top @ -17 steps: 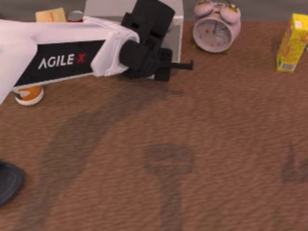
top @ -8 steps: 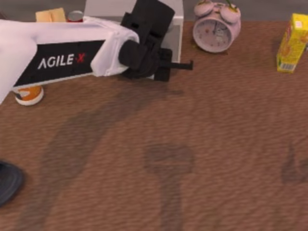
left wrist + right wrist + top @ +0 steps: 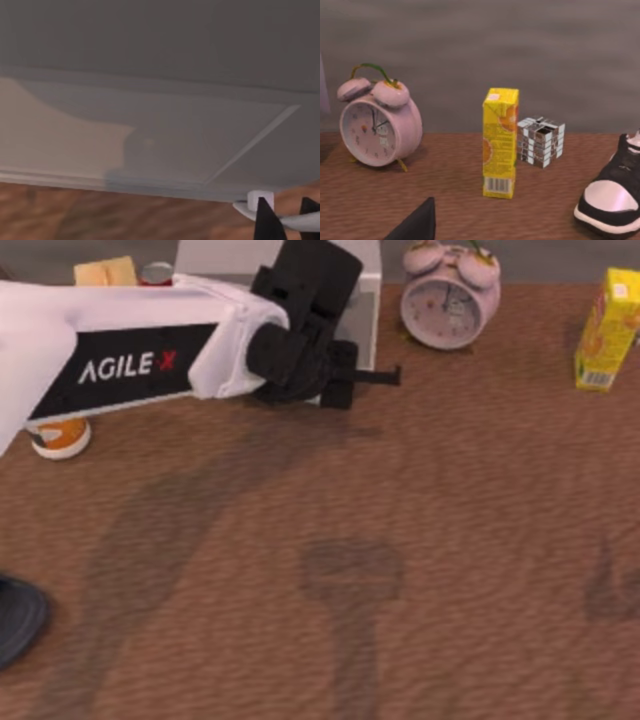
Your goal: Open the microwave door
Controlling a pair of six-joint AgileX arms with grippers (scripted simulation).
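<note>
**Top view: left arm at microwave front, far edge of table**

Top view shows the microwave [image 3: 215, 257] at the table's [image 3: 420, 540] far edge, left of centre, mostly hidden under the white left arm w/ "AGILE X" lettering. Left gripper [image 3: 385, 375] sits just off the microwave's front right corner, black fingers pointing toward the table's right side. Can't tell how far the fingers are spread, or whether they hold anything.

Left wrist view is filled by the microwave door [image 3: 150, 130]: flat light-grey panel w/ window outline, seen very close, wood table below it. Two dark fingertips [image 3: 267, 222] show at the frame edge next to a small white knob-like part [image 3: 261, 199] at the door's lower corner; contact unclear. Door looks flush w/ the body, no cavity visible.

Right arm isn't in the top view. Right wrist view shows only one dark fingertip [image 3: 417, 225] at the frame edge, so its opening can't be told. That view also takes in a pink alarm clock [image 3: 377, 122], yellow juice carton [image 3: 499, 142], a cube puzzle [image 3: 540, 141] just beside the carton, and a black-and-white sneaker [image 3: 612, 192].

Also in top view: orange-and-white item [image 3: 60, 437] under the left arm, a can [image 3: 156, 273] and a tan block [image 3: 104, 271] left of the microwave.
</note>
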